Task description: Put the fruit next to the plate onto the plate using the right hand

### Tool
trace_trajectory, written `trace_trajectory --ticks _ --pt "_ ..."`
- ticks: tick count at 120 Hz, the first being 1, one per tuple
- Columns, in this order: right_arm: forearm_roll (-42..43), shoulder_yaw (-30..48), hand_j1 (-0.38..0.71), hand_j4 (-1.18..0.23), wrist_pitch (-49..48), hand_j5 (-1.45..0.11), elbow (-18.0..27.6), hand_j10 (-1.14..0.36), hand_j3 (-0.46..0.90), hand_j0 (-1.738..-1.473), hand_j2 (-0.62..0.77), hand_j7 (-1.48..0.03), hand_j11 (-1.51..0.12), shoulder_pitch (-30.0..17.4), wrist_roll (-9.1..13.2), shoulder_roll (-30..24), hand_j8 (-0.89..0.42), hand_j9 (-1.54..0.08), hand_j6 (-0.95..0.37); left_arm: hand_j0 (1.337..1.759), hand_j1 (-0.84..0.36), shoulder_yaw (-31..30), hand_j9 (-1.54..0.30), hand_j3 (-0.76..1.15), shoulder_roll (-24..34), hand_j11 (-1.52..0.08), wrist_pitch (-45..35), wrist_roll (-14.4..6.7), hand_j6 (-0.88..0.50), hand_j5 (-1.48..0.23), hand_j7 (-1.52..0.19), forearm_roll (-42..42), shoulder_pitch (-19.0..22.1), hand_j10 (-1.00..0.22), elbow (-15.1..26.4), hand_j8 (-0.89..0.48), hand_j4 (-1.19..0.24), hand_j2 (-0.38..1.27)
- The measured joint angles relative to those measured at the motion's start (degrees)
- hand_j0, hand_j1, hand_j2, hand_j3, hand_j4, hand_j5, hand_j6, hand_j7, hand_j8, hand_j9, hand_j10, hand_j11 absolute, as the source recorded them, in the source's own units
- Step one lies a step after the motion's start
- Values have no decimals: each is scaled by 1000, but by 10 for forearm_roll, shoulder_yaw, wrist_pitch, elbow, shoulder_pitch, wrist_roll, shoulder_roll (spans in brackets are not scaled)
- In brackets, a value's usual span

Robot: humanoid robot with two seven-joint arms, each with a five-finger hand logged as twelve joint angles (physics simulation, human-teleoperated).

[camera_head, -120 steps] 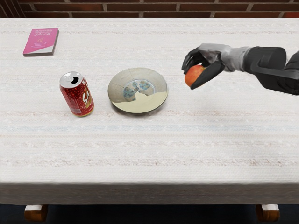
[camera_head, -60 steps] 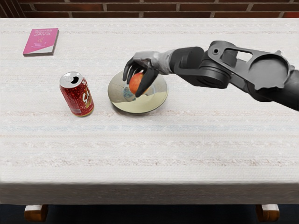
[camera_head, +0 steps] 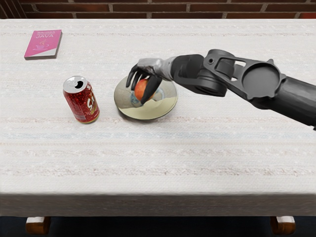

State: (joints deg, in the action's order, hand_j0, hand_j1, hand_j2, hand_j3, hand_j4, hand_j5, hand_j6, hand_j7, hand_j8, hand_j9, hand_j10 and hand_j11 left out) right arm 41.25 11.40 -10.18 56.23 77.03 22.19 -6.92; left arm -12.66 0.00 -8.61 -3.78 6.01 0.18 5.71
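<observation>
An orange-red fruit (camera_head: 140, 89) sits low over the middle of the shiny round plate (camera_head: 148, 111), with my right hand (camera_head: 141, 81) shut on it from above. Dark fingers (camera_head: 150, 89) wrap both sides of the fruit. Whether the fruit touches the plate I cannot tell. The right arm (camera_head: 237, 81) reaches in from the right edge across the table. No left arm shows.
A red soda can (camera_head: 81, 99) stands upright just left of the plate. A pink book (camera_head: 44, 43) lies at the far left back. A brick wall runs behind the white-clothed table (camera_head: 197, 158).
The right hand carried the fruit leftward from beside the plate to above its middle, then lowered it slightly over the last half second.
</observation>
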Motion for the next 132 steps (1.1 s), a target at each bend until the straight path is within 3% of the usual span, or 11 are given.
trace_trajectory --ticks 20,47,70,86,98,132 --pt "0 1 149 -475 2 -639 -7 -406 0 -1656 16 -626 -632 0 0 1 -389 -632 -456 1658 53 0 -321 0 0 -321 0 0 -247 -321 -321 0 0 -247 0 -247 -247 50" --pt "-6 4 52 -355 3 -468 -8 -331 0 -1657 -33 -464 -465 0 1 1 -326 -466 -349 1658 53 0 -321 0 0 -321 0 0 -247 -321 -321 0 0 -247 0 -247 -247 50" --pt "-54 24 -130 -191 -8 -251 -1 -182 0 -1658 -23 -249 -250 1 -4 -24 -180 -250 -189 1658 53 0 -321 0 0 -321 0 0 -248 -321 -321 0 0 -247 0 -248 -247 50" --pt "-130 54 -207 -123 -59 -161 33 -118 0 -1658 -16 -160 -160 -5 -16 -79 -118 -161 -123 1658 53 0 -321 0 0 -321 0 0 -248 -321 -321 0 0 -247 0 -248 -248 50" --pt "-221 78 -241 -94 -148 -122 47 -91 0 -1658 -13 -121 -121 -19 -20 -134 -90 -121 -93 1658 53 0 -321 0 0 -321 0 0 -248 -321 -321 0 0 -248 0 -248 -248 50" --pt "-450 115 -287 -53 -242 -69 73 -52 0 -1658 -9 -69 -69 -111 -18 -302 -52 -69 -53 1658 53 0 -321 0 0 -321 0 0 -248 -321 -321 0 0 -247 0 -248 -248 50"
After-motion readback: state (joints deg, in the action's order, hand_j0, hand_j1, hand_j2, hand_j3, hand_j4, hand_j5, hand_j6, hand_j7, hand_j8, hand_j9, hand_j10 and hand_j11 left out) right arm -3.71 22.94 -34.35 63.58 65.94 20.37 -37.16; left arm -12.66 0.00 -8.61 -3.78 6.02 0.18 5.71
